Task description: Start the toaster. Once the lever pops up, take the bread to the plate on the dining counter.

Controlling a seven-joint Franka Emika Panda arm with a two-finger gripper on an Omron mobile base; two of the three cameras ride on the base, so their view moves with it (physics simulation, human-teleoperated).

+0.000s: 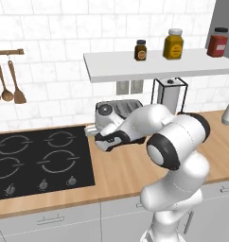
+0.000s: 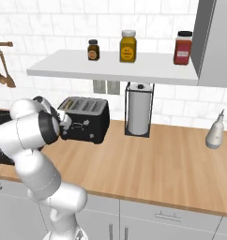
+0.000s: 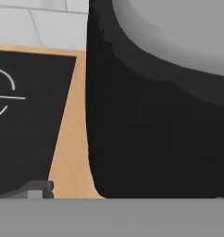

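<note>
Gripper (image 1: 93, 133) sat low at the toaster's (image 2: 85, 119) left end, jaws spread wide and holding nothing; the hand camera looked straight at the black side wall, very close. One fingertip (image 3: 35, 189) showed at about 7 o'clock in that view, over the strip of wood between toaster and stovetop (image 1: 40, 160).

The toaster stood on the wall-side worktop (image 2: 157, 164), at roughly 12 o'clock from the arm's base in the right base view. Bread was visible in the leftmost slot from here, and the lever could not be made out.

Risks, as I judged them: the hand was so close to the wall that a push aimed at the lever could land on the casing instead and shove the toaster toward the paper towel stand (image 2: 139, 110) at its 3 o'clock. Wide jaws could also straddle the lever and slip off it.

Room was tight overhead: the shelf (image 2: 115, 68) with its three jars hung at 12 o'clock above the toaster, limiting any lift. Open worktop lay at 4 to 5 o'clock; the stovetop bounded 9 o'clock.
</note>
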